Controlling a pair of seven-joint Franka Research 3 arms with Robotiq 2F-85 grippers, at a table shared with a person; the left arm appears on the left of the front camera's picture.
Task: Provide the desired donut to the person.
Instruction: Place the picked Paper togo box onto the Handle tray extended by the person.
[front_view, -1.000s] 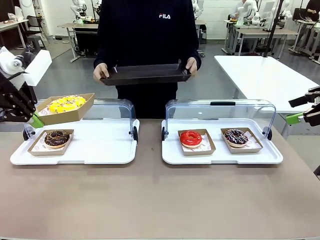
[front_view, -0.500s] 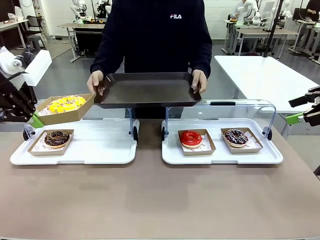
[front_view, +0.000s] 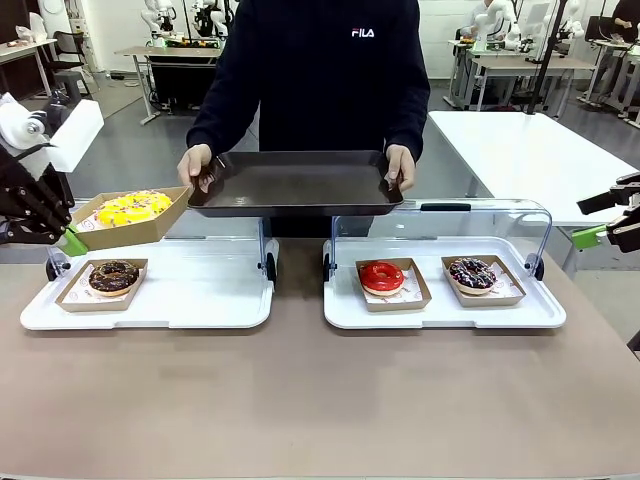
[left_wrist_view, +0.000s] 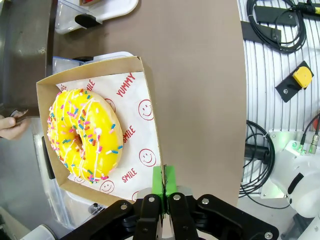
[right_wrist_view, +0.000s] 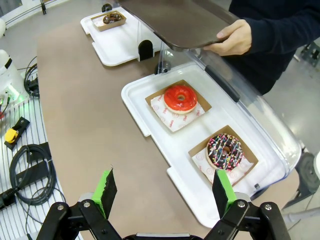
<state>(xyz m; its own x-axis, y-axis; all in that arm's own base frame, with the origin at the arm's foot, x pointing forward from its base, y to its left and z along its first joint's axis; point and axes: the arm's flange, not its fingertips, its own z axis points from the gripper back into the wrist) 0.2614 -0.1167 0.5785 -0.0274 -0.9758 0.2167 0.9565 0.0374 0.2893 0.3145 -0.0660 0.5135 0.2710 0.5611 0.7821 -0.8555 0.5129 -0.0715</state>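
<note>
One step left, likely: left gripper (left_wrist_view: 163, 175), clamped on cardboard boat (left_wrist_view: 146, 131) of yellow sprinkled donut (left_wrist_view: 85, 135), carries it onto brown tray (front_view: 295, 186) held by person (front_view: 310, 85). Right gripper (right_wrist_view: 165, 192) jaws apart.

Brown surface (front_view: 300, 400): two white display trays side by side along far edge, apart at centre.
Left tray (front_view: 190, 300), toward far-left corner: clear lid (front_view: 225, 215) raised at far side. Chocolate donut (front_view: 113, 275) in cardboard box at tray's left end.
Right tray (front_view: 440, 312), toward far-right corner: clear lid (front_view: 440, 225) raised. Red-glazed donut (front_view: 381, 276) in box near tray middle. Dark sprinkled donut (front_view: 471, 271) in box just beside it, toward right end.
White table (front_view: 520, 150) beyond far-right corner.
Ribbed panel off near edge: black cables (left_wrist_view: 275, 15), yellow-capped button box (left_wrist_view: 296, 81).
</note>
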